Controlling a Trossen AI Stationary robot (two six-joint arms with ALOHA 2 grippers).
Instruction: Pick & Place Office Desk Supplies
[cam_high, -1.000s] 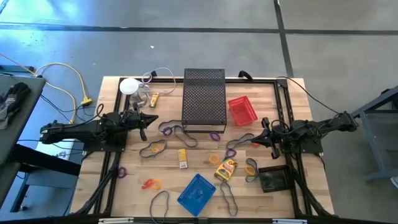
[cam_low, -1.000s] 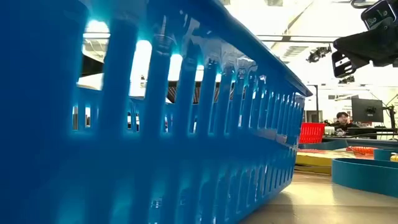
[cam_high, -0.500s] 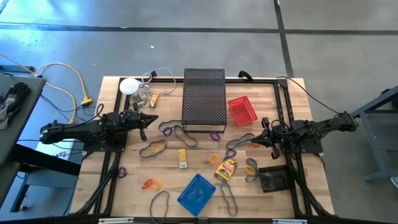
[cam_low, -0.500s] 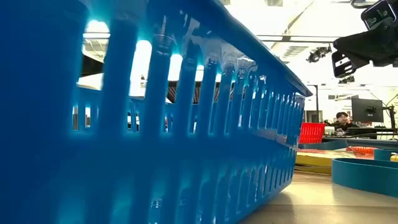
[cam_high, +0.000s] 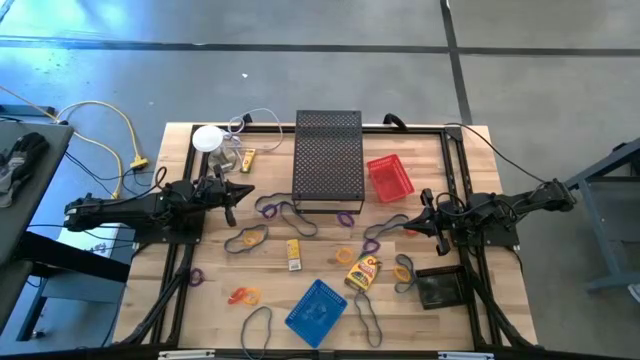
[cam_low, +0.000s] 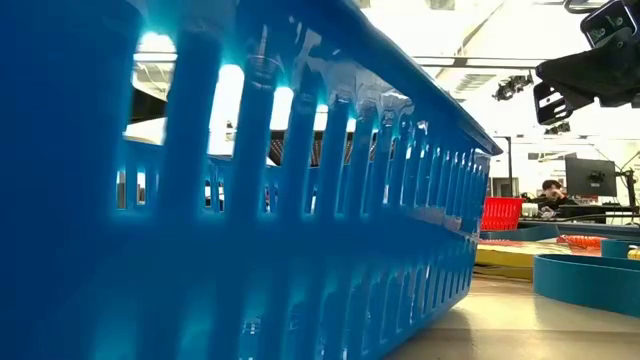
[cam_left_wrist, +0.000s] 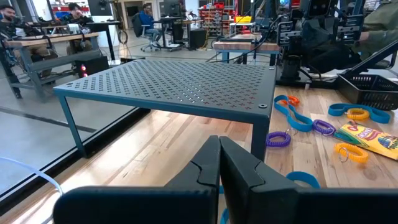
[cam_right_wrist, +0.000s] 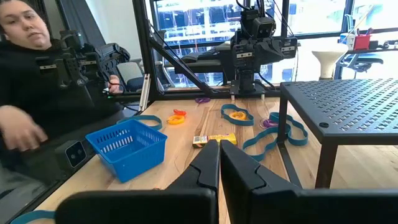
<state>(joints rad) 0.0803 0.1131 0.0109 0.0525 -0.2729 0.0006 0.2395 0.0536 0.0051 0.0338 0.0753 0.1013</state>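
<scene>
Loose supplies lie across the wooden table: a purple loop (cam_high: 268, 207), a dark grey loop (cam_high: 292, 217), a tan loop (cam_high: 245, 238), an orange loop (cam_high: 243, 296), a small yellow packet (cam_high: 294, 254) and a yellow-and-red packet (cam_high: 364, 272). My left gripper (cam_high: 240, 190) hovers shut left of the black mesh stand (cam_high: 328, 160), and its closed fingers (cam_left_wrist: 208, 171) point at the stand (cam_left_wrist: 174, 84). My right gripper (cam_high: 412, 222) hovers shut to the right of the loops; its fingers (cam_right_wrist: 230, 171) point across the table toward the left arm. Neither touches anything.
A blue basket (cam_high: 317, 312) sits near the near edge and fills the low view (cam_low: 250, 200). A red basket (cam_high: 390, 177) stands right of the stand, and a black tray (cam_high: 438, 288) lies near the right arm. A white round object with a cable (cam_high: 208, 138) sits far left. A person (cam_right_wrist: 37, 93) is beside the table.
</scene>
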